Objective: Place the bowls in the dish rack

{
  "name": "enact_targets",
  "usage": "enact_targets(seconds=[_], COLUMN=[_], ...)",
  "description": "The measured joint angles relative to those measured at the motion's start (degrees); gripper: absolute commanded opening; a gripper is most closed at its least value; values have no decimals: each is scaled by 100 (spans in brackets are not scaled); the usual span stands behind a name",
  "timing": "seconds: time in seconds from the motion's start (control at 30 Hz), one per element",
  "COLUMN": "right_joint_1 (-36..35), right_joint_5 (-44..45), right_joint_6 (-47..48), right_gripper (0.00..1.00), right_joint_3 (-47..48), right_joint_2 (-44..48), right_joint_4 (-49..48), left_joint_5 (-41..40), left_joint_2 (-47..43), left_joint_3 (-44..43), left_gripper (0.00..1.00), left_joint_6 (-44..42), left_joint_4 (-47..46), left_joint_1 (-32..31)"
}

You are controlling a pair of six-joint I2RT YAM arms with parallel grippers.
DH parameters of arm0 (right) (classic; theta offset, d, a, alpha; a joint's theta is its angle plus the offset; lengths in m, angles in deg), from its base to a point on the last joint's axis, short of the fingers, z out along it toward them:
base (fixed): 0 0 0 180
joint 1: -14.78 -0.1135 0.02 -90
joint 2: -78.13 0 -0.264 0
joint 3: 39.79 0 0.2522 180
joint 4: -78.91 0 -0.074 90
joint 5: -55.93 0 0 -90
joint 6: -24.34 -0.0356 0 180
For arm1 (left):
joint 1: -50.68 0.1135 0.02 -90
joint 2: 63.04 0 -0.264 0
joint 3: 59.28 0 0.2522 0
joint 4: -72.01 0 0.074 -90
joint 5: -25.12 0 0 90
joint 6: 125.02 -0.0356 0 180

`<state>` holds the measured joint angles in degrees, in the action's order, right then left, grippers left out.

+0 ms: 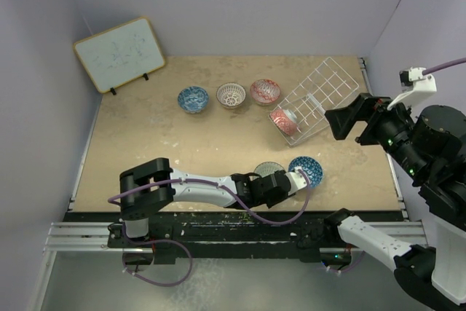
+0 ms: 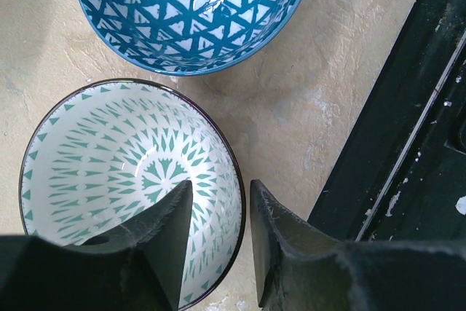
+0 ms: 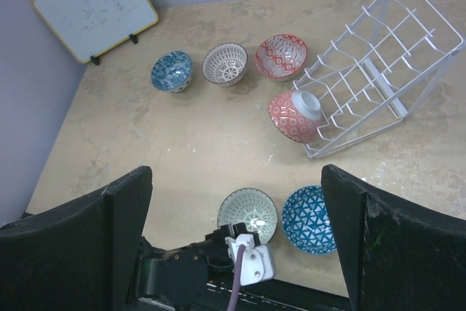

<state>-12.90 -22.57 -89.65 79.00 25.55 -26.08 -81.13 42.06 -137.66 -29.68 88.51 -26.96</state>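
Observation:
My left gripper (image 1: 285, 178) is low over the pale green-white bowl (image 2: 124, 180), open, with one finger inside the bowl and the other outside its rim. A blue triangle-pattern bowl (image 2: 193, 12) sits right beside that bowl. My right gripper (image 3: 237, 172) hangs high above the table, open and empty. The white wire dish rack (image 3: 378, 56) stands tilted at the back right. A bowl with a red-dotted outside (image 3: 291, 118) rests on its side at the rack's near-left end. A blue bowl (image 3: 172, 71), a white-lattice bowl (image 3: 224, 63) and a red bowl (image 3: 281, 56) stand in a row.
A wood-framed whiteboard (image 1: 120, 54) leans at the back left corner. The black front rail (image 2: 408, 143) of the table runs just on the near side of my left fingers. Purple walls close in both sides and the back.

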Motion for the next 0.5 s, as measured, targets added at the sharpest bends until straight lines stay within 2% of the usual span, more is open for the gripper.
enact_targets(seconds=[0.1,0.23,0.5], right_joint_1=[0,0,0], right_joint_5=[4,72,101], right_joint_6=[0,-2,-2], right_gripper=[100,100,100], right_joint_3=[0,0,0], right_joint_2=[24,55,83], right_joint_4=[2,24,63], left_joint_5=[-7,4,-162], left_joint_2=[0,2,-17], left_joint_3=[0,20,59], left_gripper=[34,2,0], left_joint_6=[0,66,37], left_joint_4=[0,-13,-138], left_joint_1=[0,0,-9])
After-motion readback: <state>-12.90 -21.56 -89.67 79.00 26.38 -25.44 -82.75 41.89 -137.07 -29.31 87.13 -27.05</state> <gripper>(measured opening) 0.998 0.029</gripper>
